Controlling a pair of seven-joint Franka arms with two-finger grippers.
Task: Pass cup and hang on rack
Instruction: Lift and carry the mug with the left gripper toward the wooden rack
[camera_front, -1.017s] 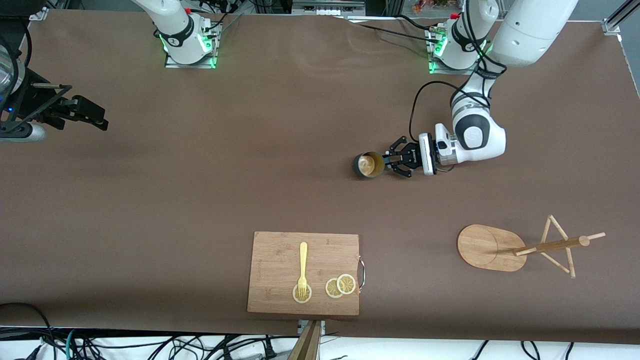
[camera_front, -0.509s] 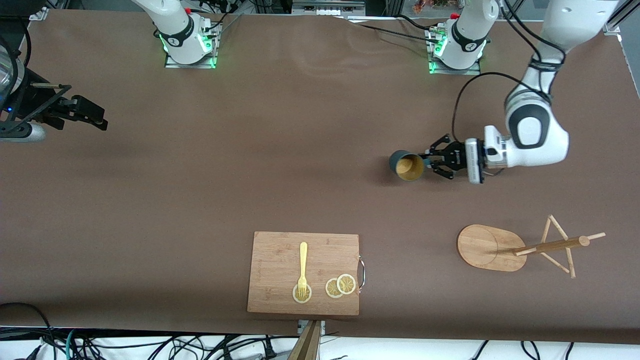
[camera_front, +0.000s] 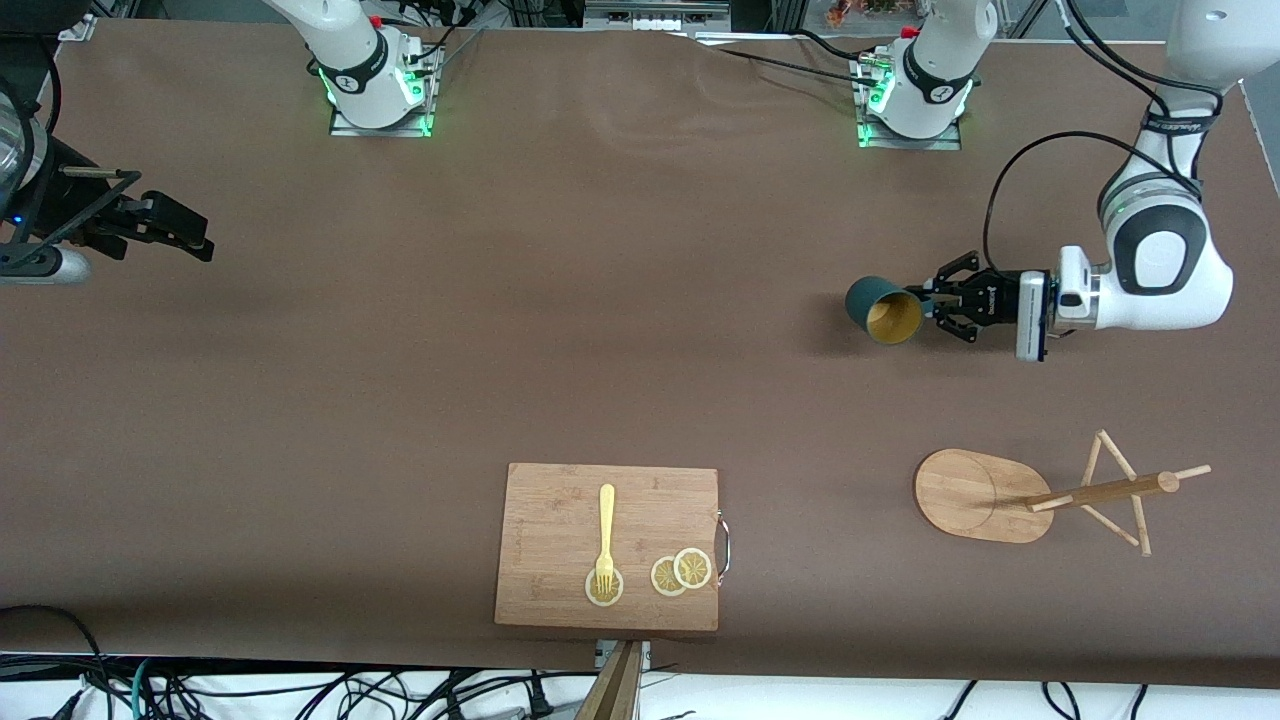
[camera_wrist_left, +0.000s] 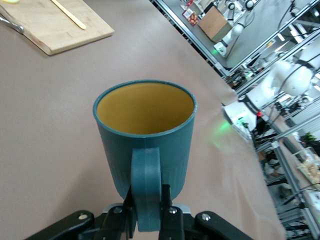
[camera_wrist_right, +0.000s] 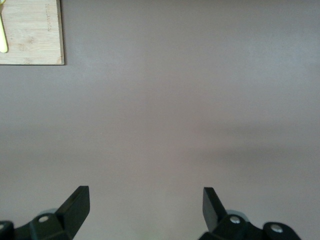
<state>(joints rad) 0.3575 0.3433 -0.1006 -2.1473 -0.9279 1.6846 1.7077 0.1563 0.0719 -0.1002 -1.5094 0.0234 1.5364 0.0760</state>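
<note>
The cup hung in the air at the right of the front view, above bare table, roughly upright but tilted, with its yellow mouth turned toward the lower right. The left gripper was clamped on the loop handle, so the cup's long axis ran crosswise to the jaws. The rack lay lower right in that frame, on the left arm's end, well apart from the cup. The right gripper waited at the left edge, jaws wide and empty.
</note>
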